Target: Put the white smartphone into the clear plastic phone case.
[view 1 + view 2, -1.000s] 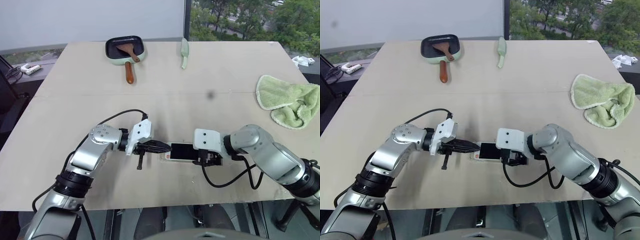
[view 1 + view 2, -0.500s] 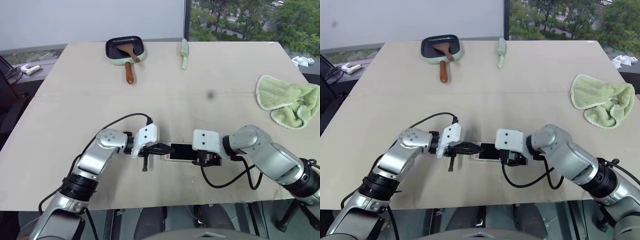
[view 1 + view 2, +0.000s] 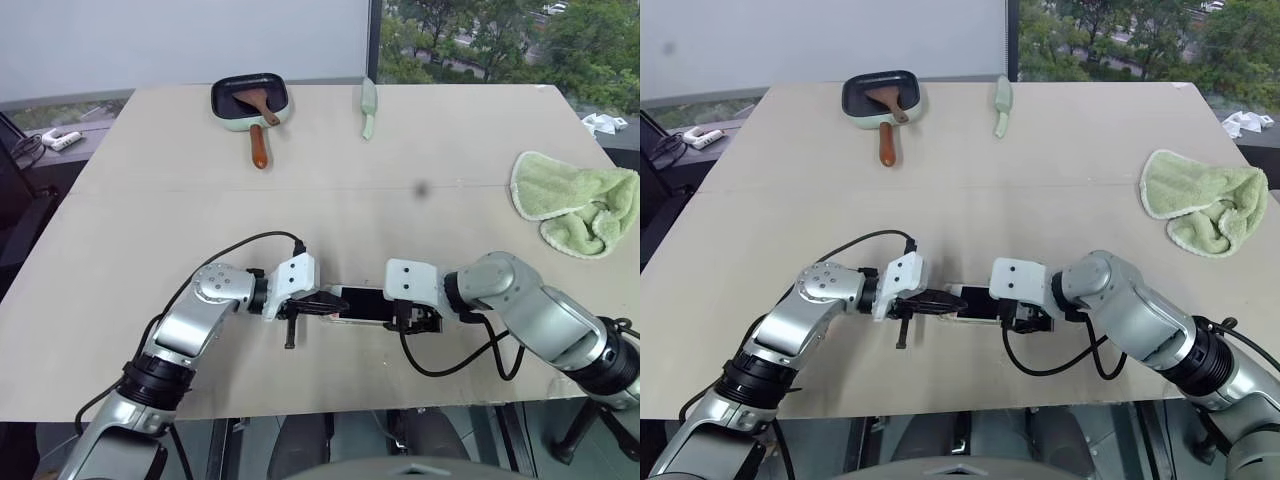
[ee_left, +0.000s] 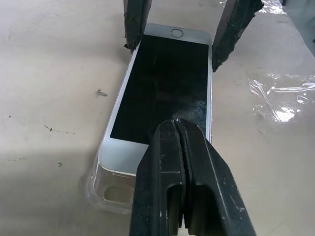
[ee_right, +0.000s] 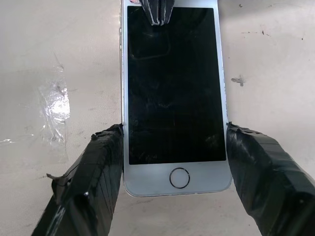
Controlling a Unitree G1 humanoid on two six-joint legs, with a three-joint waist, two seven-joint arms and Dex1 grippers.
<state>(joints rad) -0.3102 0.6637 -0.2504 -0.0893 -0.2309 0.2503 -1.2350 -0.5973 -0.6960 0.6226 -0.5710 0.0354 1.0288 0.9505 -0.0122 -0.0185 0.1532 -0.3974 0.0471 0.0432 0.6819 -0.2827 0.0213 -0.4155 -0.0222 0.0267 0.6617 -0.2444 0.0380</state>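
- A wide, pale beige table point(image 3: 150, 200) with a matte, faintly scuffed top fills the scene; a thin seam runs across its middle
- Behind it, a white wall panel beside a window point(image 3: 480, 40) onto green trees
- At the far edge lie a small square pan point(image 3: 249, 99) with a mint-green rim, dark inside and wooden handle, and just apart from it a slim pale green utensil point(image 3: 368, 105)
- A crumpled light green towel point(image 3: 580, 205), soft and looped in texture, sits at the right edge
- The white smartphone point(image 4: 165, 88) lies flat near the front middle of the table, glossy black screen up, white bezel, round home button at one end
- The clear plastic phone case point(image 4: 110, 189) is under it: a thin glossy shell with rounded corners, its camera-cutout end sticking out past the phone's end
- The left gripper point(image 3: 325, 300) has its black fingers pressed together, tips resting on the screen near the case's exposed end
- The right gripper point(image 5: 172, 152) is spread, its tape-wrapped fingers point(image 5: 98, 162) touching the phone's two long edges at the home-button end
- A crinkled scrap of clear film point(image 4: 280, 98) lies on the table beside the phone
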